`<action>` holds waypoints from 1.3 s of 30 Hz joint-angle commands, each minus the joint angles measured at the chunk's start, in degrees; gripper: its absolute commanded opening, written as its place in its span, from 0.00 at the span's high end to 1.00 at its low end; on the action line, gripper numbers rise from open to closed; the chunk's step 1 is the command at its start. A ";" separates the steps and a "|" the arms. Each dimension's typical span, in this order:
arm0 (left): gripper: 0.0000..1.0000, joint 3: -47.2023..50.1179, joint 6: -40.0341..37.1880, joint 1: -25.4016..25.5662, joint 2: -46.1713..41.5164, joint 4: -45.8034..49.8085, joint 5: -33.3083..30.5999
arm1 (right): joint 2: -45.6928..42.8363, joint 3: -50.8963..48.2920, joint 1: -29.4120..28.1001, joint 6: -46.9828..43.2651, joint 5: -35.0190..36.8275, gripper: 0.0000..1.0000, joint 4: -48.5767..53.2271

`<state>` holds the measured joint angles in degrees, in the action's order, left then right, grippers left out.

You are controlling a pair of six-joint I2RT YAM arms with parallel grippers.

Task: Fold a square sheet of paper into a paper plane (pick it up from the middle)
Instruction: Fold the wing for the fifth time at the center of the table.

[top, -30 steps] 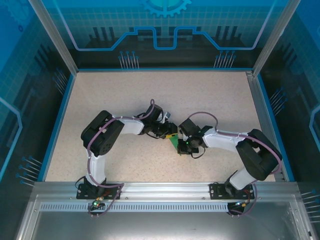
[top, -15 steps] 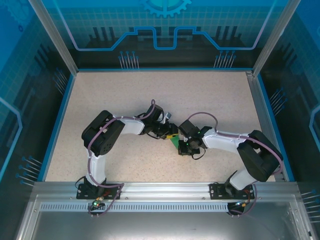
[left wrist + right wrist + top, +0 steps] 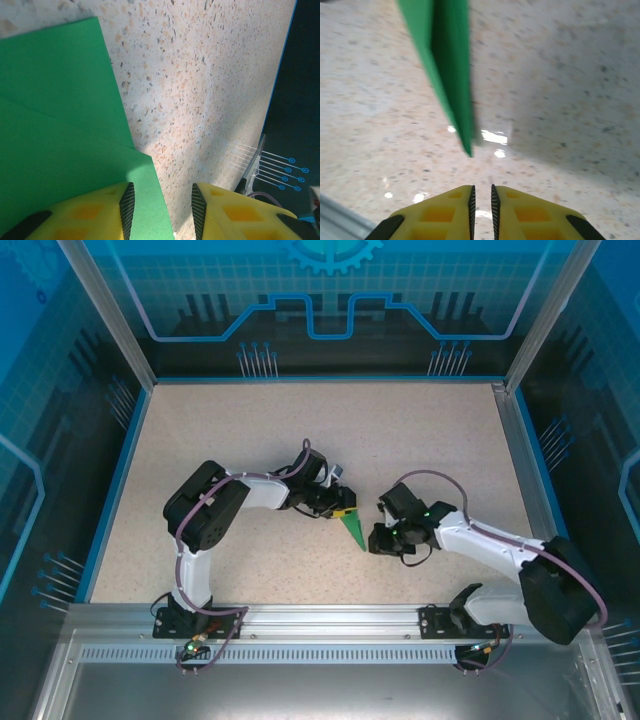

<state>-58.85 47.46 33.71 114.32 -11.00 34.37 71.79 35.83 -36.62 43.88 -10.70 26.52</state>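
A speckled beige table (image 3: 250,430) inside a blue-walled enclosure was seen from above, with two robot arms reaching in from the near edge. At the middle of the table lay the bright green paper (image 3: 354,531), already folded into a narrow shape whose point aimed toward the near edge. The left gripper (image 3: 338,506) sat at the paper's far end. In the left wrist view its yellow fingers stood partly spread (image 3: 162,200), one lying over the layered green paper (image 3: 60,150) and the other over bare table. I could not tell whether it pressed down. The right gripper (image 3: 376,538) was just right of the point. Its fingers (image 3: 481,192) were almost pressed together, with a thin slit between them and nothing in it, and the paper's tip (image 3: 447,65) was a little ahead of them. The paper looked thin and very light, likely to flop, slide on the smooth table and crease wherever it was pinched. The best hold was probably along the thicker layered middle, not the fragile tip.
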 commanded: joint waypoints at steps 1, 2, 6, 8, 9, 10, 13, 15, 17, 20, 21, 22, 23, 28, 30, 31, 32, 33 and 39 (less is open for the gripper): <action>0.60 0.58 -1.67 -0.14 3.49 5.53 -3.50 | -0.40 -0.10 1.67 0.33 -7.45 0.86 -8.43; 0.60 0.57 -1.59 -0.17 3.54 5.57 -3.39 | 0.30 -0.36 2.05 0.78 -9.24 0.87 -11.01; 0.60 0.58 -1.60 -0.16 3.54 5.55 -3.39 | 4.14 -0.45 3.28 2.24 -13.36 0.89 -18.50; 0.60 0.49 -1.64 -0.16 3.56 5.66 -3.40 | 6.48 -0.25 3.96 2.57 -14.48 0.90 -20.74; 0.60 0.42 -1.67 -0.17 3.60 5.58 -3.43 | 7.53 -0.15 4.25 2.73 -14.81 0.90 -21.52; 0.60 0.50 -1.64 -0.19 3.58 5.60 -3.46 | 8.66 -0.15 4.51 3.01 -15.26 0.89 -22.67; 0.60 0.41 -1.72 -0.19 3.66 5.76 -3.42 | 12.33 -0.25 5.05 4.13 -17.60 0.90 -26.82; 0.60 0.41 -1.78 -0.14 3.63 5.91 -3.50 | 14.37 0.08 5.10 4.24 -17.60 0.90 -27.72; 0.60 0.40 -1.79 -0.15 3.61 5.95 -3.42 | 16.13 0.27 5.33 4.28 -17.49 0.90 -28.35; 0.60 0.49 -1.87 -0.14 3.69 5.95 -3.43 | 18.10 0.06 5.96 3.59 -16.74 0.91 -28.30; 0.60 0.49 -1.87 -0.16 3.70 5.96 -3.43 | 18.56 -0.51 6.47 3.65 -16.75 0.90 -28.89; 0.60 0.49 -1.92 -0.15 3.67 5.99 -3.41 | 19.05 -0.97 6.94 3.54 -17.20 0.90 -29.45; 0.60 0.49 -1.97 -0.16 3.70 5.98 -3.40 | 19.46 -1.20 7.15 3.26 -17.33 0.90 -29.40; 0.60 0.45 -2.13 -0.14 3.80 6.24 -3.45 | 21.57 -2.95 7.54 1.73 -16.81 0.91 -26.81; 0.60 0.36 -2.11 -0.22 3.81 6.28 -3.51 | 21.97 -4.79 7.53 1.65 -16.47 0.91 -26.99; 0.60 0.48 -2.07 -0.18 3.80 6.24 -3.56 | 22.15 -5.68 7.53 1.54 -16.29 0.91 -27.22; 0.60 0.51 -2.18 -0.14 3.80 6.24 -3.60 | 22.40 -6.21 7.56 1.35 -16.21 0.91 -26.89; 0.60 0.49 -2.11 -0.14 3.88 6.21 -3.59 | 22.61 -6.68 7.54 1.00 -16.03 0.91 -26.55; 0.60 0.42 -2.11 -0.18 3.97 6.46 -3.65 | 19.87 -7.57 7.53 0.65 -15.88 0.91 -24.90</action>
<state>-59.11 47.42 33.71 114.45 -10.57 34.37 91.64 31.05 -29.21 45.95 -27.88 -7.53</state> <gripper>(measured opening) 0.396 0.087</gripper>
